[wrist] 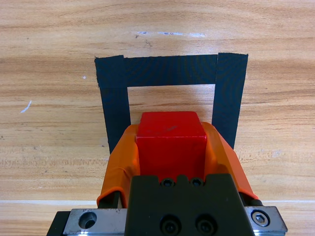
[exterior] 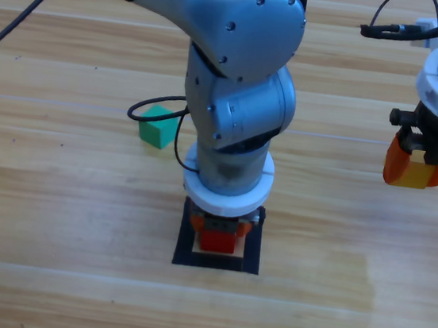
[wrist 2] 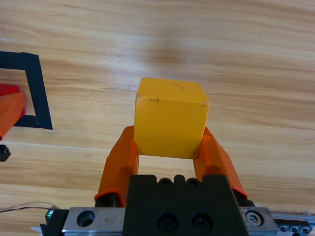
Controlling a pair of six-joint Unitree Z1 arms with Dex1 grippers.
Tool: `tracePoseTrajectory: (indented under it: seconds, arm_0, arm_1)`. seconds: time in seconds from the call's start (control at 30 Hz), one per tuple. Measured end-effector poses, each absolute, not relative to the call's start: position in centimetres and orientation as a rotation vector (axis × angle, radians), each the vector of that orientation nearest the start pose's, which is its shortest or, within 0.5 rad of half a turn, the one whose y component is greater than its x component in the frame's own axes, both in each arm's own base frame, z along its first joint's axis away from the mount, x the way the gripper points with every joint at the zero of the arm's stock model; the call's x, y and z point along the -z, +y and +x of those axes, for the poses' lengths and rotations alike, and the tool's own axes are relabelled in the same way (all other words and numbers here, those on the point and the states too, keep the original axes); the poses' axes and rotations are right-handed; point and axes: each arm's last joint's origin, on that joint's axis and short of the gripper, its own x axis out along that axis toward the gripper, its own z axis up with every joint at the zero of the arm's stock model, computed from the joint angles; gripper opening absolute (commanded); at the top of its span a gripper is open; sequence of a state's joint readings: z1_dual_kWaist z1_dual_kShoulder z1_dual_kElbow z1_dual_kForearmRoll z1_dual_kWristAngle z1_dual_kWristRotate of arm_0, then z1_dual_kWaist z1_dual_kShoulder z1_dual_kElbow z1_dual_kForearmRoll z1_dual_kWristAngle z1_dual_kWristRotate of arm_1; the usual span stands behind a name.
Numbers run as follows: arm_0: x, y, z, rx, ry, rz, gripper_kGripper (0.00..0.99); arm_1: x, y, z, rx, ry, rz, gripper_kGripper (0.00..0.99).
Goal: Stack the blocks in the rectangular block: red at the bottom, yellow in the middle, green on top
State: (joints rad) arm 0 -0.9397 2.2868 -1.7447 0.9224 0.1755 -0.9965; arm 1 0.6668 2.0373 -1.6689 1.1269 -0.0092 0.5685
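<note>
Over the rectangular block (exterior: 216,260), the left gripper (exterior: 218,236) is seen pointing down with the red cube (exterior: 217,241) clamped between its two orange jaws; in the left wrist view the red cube (wrist: 171,142) sits squarely between the jaws, with the tape outline (wrist: 170,70) framing it on three visible sides. Whether the cube's base is already on the wood cannot be told from these views. The step in hand is judged to be the placing of red at the bottom. For a clean result, the cube should be kept centred in the hollow of the outline, clear of the tape on both sides, and lowered until it bears on the table before the jaws are parted; the jaws should be opened only a little and the arm lifted straight up, so the cube is not dragged or tipped. To the right, well apart from the outline, the right gripper (exterior: 418,166) is held above the table with the yellow cube (exterior: 412,174) gripped in its jaws; it is judged to be waiting its turn. The green cube (exterior: 156,132) lies on the table (exterior: 46,271) to the left, behind the left arm, untouched.
</note>
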Motion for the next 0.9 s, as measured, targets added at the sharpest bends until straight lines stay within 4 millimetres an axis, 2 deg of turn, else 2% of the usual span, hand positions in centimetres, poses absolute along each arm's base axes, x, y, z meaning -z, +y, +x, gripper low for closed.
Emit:
tracePoseTrajectory:
  seconds: [0.07, 0.23, 0.57, 0.8, 0.9]
  arm_0:
    - [-18.6, -36.5, 27.7, -0.06, 1.366, -0.041, 0.006]
    - [-18.6, -36.5, 27.7, -0.06, 1.364, -0.04, 0.187]
    - [-18.7, -37.0, 27.2, -0.056, 1.35, -0.036, 0.807]
    - [-19.5, -37.6, 26.5, -0.065, 1.315, -0.054, 0.94]
    - [-20.7, -37.3, 26.3, -0.075, 1.298, -0.056, 0.951]
  arm_1:
    - [-27.2, 24.1, 30.7, -0.104, 1.502, -0.048, 0.233]
    - [-27.2, 24.1, 30.7, -0.104, 1.502, -0.048, 0.232]
    - [-27.2, 24.1, 30.7, -0.104, 1.502, -0.048, 0.233]
    - [-27.2, 24.1, 30.7, -0.104, 1.502, -0.048, 0.233]
    - [-27.2, 24.1, 30.7, -0.104, 1.502, -0.048, 0.233]
